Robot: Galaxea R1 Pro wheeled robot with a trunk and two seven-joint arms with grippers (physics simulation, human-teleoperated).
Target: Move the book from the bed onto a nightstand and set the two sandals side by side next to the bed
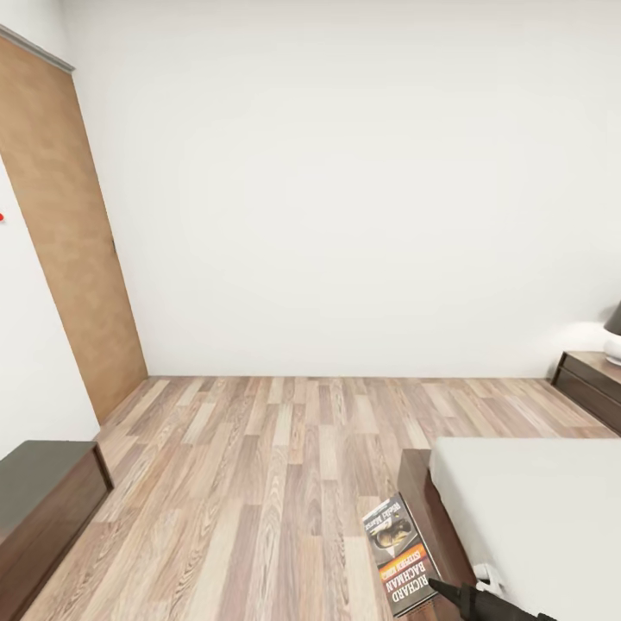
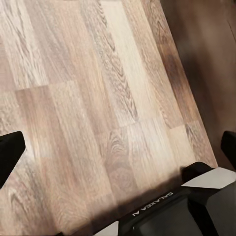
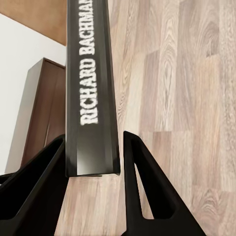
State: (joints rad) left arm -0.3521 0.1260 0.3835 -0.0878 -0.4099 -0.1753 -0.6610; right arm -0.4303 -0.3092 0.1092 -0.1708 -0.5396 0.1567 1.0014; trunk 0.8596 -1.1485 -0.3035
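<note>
Book (image 3: 92,93) between right end effector (image 3: 93,167) fingers

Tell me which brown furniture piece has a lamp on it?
The nightstand beyond the bed, by the far wall, carries the lamp. The bench has none.

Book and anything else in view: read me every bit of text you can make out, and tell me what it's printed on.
"RICHARD BACHMAN": white letters on the spine of the book, held between the right gripper fingers.
"RICHARD BACHMAN": on the book's cover in the head view, over the orange band.
Smaller cover lines on the book: too blurred to read.
"GALAXEA AI": on the robot's dark body in the left wrist view.
</note>
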